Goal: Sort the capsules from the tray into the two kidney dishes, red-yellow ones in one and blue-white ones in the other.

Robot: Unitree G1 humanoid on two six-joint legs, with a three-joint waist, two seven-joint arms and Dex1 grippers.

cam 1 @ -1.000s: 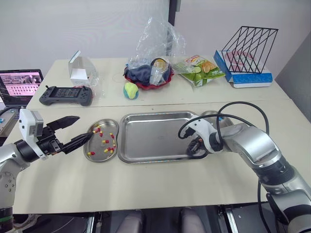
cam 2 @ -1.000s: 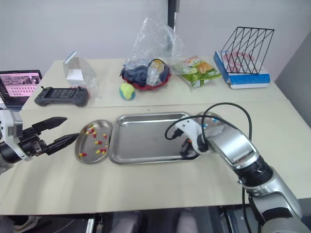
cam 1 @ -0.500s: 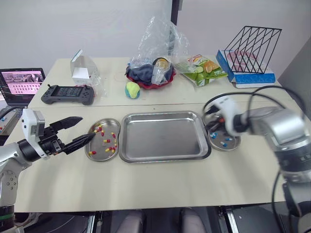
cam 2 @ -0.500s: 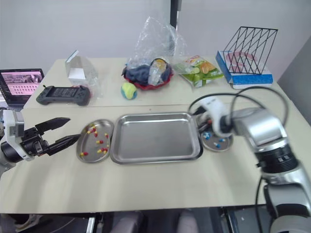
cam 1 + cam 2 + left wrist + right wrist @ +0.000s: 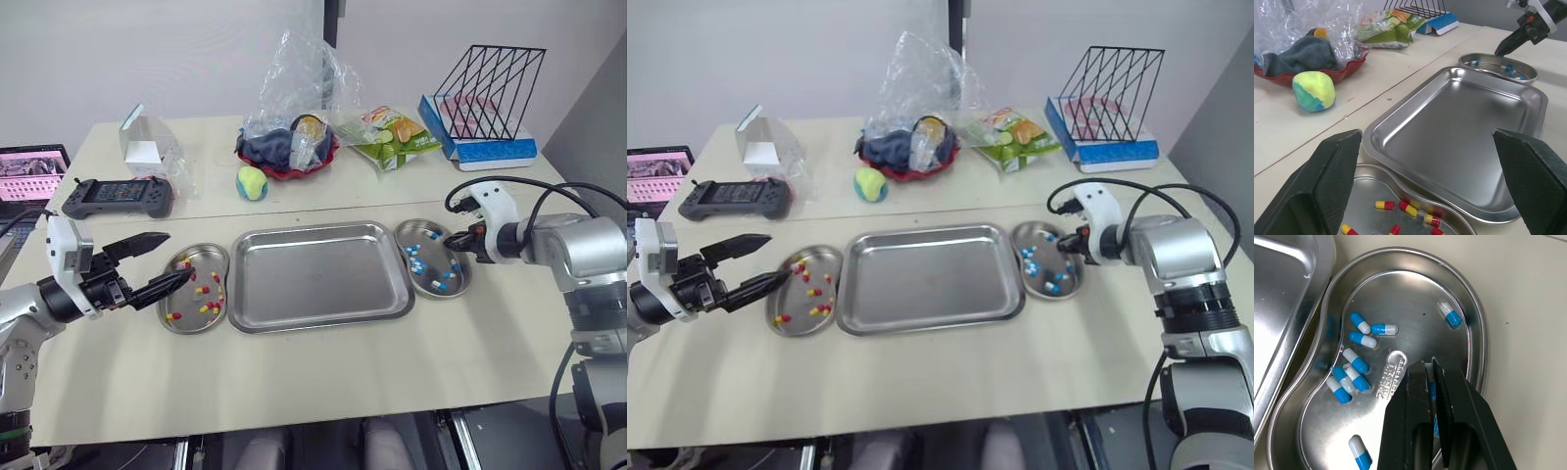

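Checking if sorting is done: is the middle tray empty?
Empty: the tray shows only bare metal; capsules sit in the left dish and the right dish.

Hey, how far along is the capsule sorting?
The tray looks empty. Red-yellow capsules lie in the left dish, blue-white capsules in the right dish. The right hand hangs shut over that dish; whether it holds one more is unclear. Otherwise, nothing is left.

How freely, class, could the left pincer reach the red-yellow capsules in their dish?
Probably yes: the open left pincer hovers by the dish, with nothing between it and the red-yellow capsules.
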